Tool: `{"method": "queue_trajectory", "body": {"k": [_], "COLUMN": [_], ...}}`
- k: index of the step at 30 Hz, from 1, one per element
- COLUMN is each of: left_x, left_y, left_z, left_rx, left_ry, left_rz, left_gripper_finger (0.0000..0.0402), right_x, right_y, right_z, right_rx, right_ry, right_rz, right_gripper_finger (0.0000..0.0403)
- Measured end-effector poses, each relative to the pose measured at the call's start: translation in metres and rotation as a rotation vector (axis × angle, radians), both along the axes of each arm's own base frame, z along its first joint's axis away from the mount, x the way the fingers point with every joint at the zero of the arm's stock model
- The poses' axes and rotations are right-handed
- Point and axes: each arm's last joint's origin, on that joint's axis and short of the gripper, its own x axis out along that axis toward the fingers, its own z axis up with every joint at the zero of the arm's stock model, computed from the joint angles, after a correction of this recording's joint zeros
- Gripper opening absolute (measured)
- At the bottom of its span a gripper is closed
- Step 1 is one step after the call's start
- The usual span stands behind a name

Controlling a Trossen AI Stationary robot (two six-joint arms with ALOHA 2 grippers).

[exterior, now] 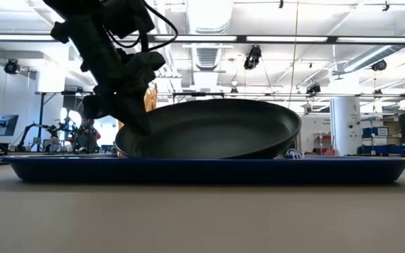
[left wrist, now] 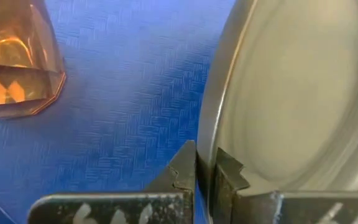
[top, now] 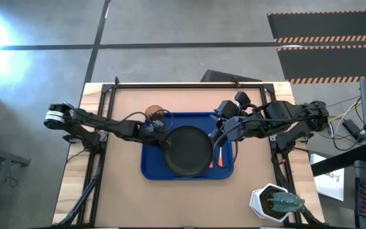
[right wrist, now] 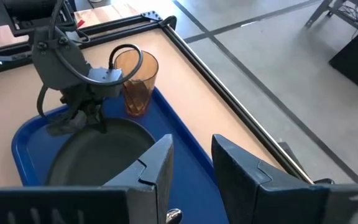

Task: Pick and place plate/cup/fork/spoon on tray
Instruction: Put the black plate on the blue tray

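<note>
- Wooden table carries the blue tray, with the black plate on it.
- Left claw is clamped on the plate's left rim; the low view shows the far right side raised.
- Opening too early may let the plate drop, or slide against the amber cup just beside.
- Right claw, fingers apart, hovers at the tray's right side, holding nothing.

Fork – not discernible in any view. Spoon – only an orange-red sliver beside the plate and the tip of its shiny bowl. In the low view the tray rim hides the plate's underside. Cup cropped by the left wrist frame's edge. Right pincer fingertips too small to resolve from above.
</note>
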Motion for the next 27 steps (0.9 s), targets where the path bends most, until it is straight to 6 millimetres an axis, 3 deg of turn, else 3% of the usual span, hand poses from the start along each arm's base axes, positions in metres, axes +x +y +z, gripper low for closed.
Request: {"method": "queue_trajectory", "body": {"k": [27], "left_x": [-0.0088], "left_y": [0.0034], "left_z": [0.0004], "left_rx": [-0.008], "left_ry": [0.069], "left_rz": [0.012], "left_gripper_finger": [0.0], "right_x": [-0.0001], "right_y": [0.0], "right_z": [0.0], "right_rx": [-0.011], "right_ry": [0.009], "right_rz": [0.011], "right_gripper_finger": [0.0102]}}
